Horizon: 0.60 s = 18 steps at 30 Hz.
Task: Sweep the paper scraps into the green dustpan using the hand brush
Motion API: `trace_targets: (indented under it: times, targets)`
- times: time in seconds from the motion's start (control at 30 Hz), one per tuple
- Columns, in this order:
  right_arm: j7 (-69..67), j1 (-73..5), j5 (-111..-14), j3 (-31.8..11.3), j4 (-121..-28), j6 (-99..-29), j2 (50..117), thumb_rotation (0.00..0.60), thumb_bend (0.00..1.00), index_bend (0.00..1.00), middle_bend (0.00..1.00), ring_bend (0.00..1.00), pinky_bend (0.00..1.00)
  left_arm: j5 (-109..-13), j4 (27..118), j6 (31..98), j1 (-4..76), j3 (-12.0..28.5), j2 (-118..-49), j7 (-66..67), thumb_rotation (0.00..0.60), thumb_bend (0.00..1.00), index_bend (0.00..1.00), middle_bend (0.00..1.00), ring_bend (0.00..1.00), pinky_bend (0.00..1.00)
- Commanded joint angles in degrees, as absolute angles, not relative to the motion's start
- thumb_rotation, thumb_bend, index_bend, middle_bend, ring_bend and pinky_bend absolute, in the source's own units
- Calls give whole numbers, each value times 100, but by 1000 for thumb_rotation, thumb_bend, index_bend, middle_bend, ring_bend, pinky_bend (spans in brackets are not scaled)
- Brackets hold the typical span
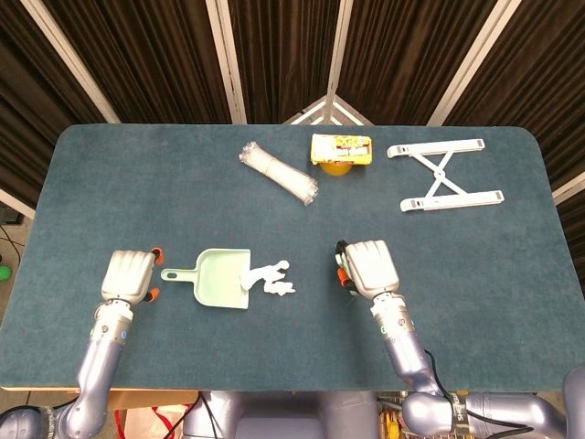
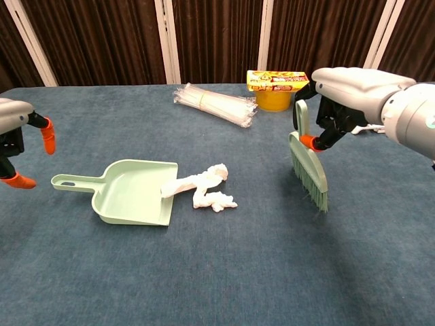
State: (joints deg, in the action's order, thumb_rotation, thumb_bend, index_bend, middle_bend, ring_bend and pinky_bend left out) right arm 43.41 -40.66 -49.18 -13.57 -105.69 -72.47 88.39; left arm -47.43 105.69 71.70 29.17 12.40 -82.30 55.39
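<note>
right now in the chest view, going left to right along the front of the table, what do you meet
left hand → green dustpan → paper scraps → hand brush, held by the right hand

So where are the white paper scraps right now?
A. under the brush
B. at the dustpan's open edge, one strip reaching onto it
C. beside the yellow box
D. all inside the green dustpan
B: the paper scraps lie at the mouth of the green dustpan, one strip overlapping its lip, well apart from the hand brush that the right hand holds.
</note>
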Motion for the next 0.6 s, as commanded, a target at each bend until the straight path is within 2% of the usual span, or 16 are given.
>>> trace_targets:
  times: [0.03,0.33,0.6]
  targets:
    - [4325,-4069,-4911,-1351,-10554,-7250,8838,600,532,661,978,1000,840,-4605,10462,7164,3025,1268,-8337,5555,600,266,403,1000,1000,970]
    - [4293,-4087,-4912,-1304,-10515,-7252,8846,600,532,661,978,1000,839,-4217,10158,7140,3320,1245,-8608,5634,600,354,416,1000,1000,970]
    - [4257,-4089,-4918,-1270,-10482,-7251,8815,600,532,661,978,1000,839,-3811,9849,7172,3535,1217,-8890,5730,600,362,417,1000,1000,970]
